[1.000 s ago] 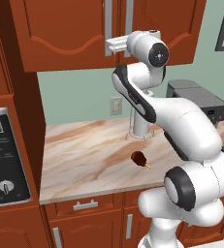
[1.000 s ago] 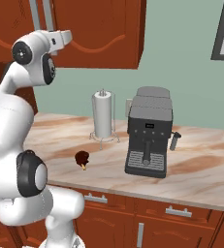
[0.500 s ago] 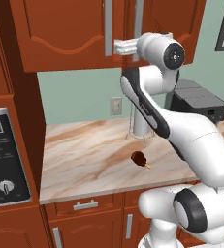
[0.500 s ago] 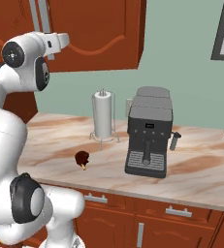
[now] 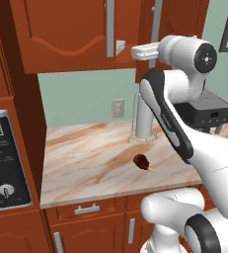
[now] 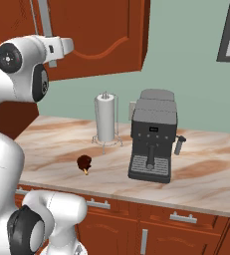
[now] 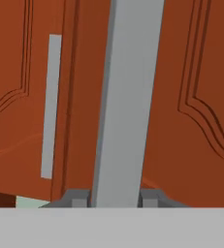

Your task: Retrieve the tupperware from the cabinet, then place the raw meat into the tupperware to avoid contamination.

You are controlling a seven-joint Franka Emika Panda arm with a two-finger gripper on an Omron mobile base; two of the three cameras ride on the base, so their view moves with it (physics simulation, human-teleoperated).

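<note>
Claw [image 7: 114,197] clamped on handle [image 7: 125,101] of cabinet [image 5: 61,34] door, fingers either side of bar, likely set to pull door open. Tupperware presumably inside, hidden. Meat [image 5: 142,161] waits on table [image 5: 81,163], near towel roll [image 6: 105,118].

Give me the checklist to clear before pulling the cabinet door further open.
1. Gripper on the right door's handle: ok, a fingertip sits on each side of the bar.
2. Grip firmness: cannot tell.
3. Right door started: ok, swung out a little in the left base view.
4. Left door: ok, shut.
5. Tupperware inside: cannot tell, interior hidden.
6. Raw meat waiting on the counter: ok, clear of the paper towel stand.
</note>
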